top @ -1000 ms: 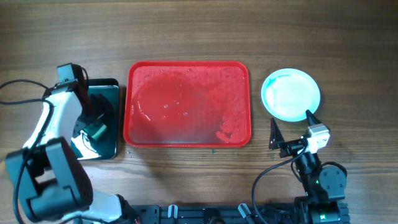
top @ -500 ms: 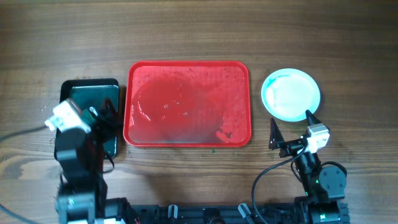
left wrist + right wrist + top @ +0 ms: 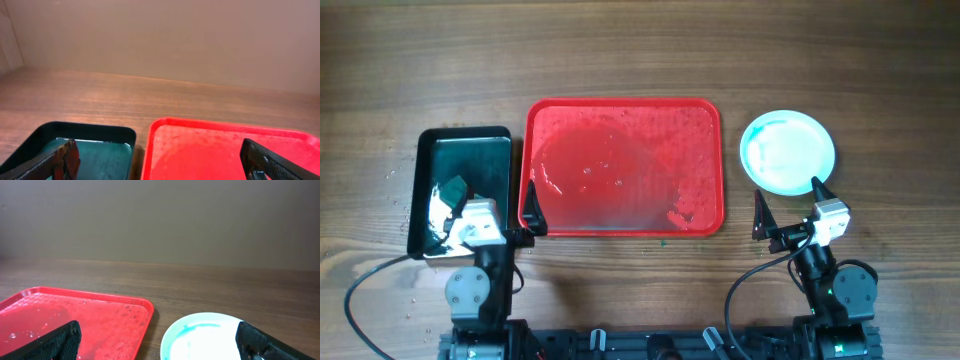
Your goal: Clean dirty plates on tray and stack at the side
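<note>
The red tray [image 3: 620, 112] lies mid-table, wet and with no plate on it; it also shows in the left wrist view [image 3: 225, 150] and the right wrist view [image 3: 75, 315]. The plates [image 3: 787, 150] sit to its right on the wood. The top one is pale turquoise with a white centre and a teal smear, also seen in the right wrist view [image 3: 205, 335]. My left gripper [image 3: 487, 207] is open and empty, straddling the gap between the black tray and the red tray [image 3: 160, 161]. My right gripper [image 3: 788, 200] is open and empty just in front of the plates [image 3: 160, 340].
A black tray [image 3: 460, 140] holding teal water and a green sponge [image 3: 452, 187] stands left of the red tray; its rim shows in the left wrist view [image 3: 85, 127]. Water drops speckle the wood at the far left.
My left arm has risen higher over the black tray and turned to point forward, its gripper still open. The right arm and the plates have not moved.
</note>
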Motion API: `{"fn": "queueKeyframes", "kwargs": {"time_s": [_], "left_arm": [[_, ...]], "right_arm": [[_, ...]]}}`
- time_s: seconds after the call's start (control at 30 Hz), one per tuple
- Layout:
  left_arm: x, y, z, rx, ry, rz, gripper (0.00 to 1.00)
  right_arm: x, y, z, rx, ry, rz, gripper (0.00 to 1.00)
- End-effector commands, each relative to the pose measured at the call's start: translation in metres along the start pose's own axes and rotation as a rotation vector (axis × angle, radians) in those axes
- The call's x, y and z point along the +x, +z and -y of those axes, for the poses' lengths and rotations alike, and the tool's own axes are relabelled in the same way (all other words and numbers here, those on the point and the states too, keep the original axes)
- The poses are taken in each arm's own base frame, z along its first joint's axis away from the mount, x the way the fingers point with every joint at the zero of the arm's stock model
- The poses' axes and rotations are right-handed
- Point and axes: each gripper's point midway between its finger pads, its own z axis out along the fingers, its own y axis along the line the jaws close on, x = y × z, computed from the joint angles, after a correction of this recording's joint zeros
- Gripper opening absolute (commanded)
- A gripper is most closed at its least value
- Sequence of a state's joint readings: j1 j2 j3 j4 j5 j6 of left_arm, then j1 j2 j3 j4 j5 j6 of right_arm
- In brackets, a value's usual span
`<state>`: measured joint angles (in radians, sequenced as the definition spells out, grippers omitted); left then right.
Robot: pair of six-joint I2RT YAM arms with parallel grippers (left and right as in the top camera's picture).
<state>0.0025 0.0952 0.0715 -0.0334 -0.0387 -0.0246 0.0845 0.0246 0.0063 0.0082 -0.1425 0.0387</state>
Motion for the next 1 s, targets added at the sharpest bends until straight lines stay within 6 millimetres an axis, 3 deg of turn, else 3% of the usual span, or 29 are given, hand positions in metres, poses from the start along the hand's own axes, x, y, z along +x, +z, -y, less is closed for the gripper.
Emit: {"fn": "queueKeyframes", "kwargs": {"time_s": [0.0,0.97], "left_arm": [[0.0158,-0.0005,0.0000,0.007,0.047,0.006,1.00],[0.0210,-0.0016,0.0025,0.016,0.075,-0.012,1.00]], "right_arm": [[-0.0005,0.0000,-0.0040,-0.022,-0.011,0.003,1.00],[-0.0005,0.0000,-0.0040,-0.022,-0.011,0.003,1.00]]}}
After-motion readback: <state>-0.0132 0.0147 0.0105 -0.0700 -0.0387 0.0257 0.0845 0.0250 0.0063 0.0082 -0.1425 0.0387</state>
